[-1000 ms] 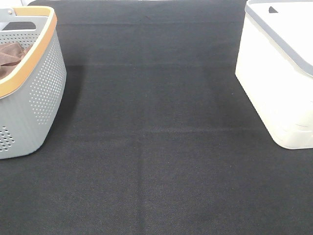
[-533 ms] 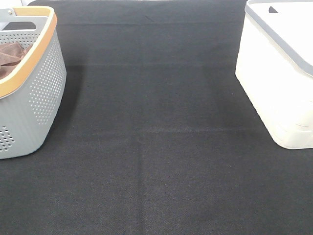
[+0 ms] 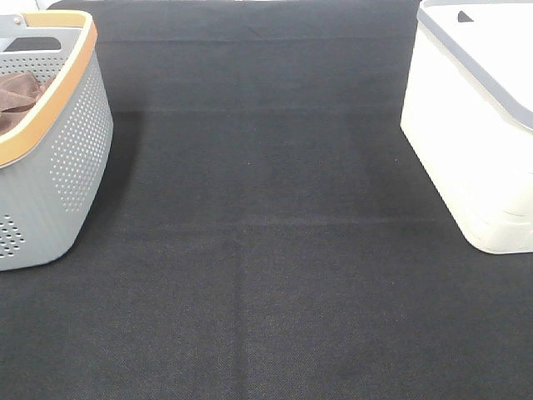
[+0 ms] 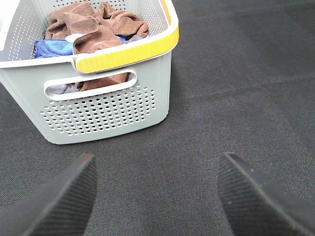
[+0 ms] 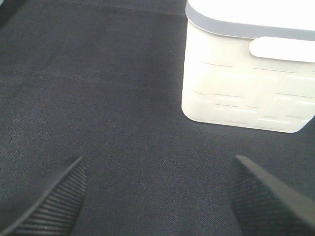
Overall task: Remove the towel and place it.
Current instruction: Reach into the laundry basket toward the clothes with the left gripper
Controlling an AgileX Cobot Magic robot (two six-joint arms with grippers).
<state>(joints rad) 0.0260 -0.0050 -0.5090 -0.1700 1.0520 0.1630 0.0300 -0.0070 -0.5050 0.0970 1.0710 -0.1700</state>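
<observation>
1. Left wrist view, nearest first: the left jaws stand wide apart, holding nothing, over the dark desk (image 4: 221, 98) just short of the grey basket (image 4: 108, 115).
2. Inside that basket lies the brown towel (image 4: 93, 29), crumpled on top of a blue cloth (image 4: 51, 47).
3. It looks light and limp; I would pinch a raised fold at its top, clear of the blue cloth.
4. Right wrist view: the right jaws are likewise spread and empty, facing the white bin (image 5: 236, 98).
5. Only the wrist views show the jaws and the blue cloth. The exterior high view shows just a corner of the towel, with basket and bin well apart.
</observation>
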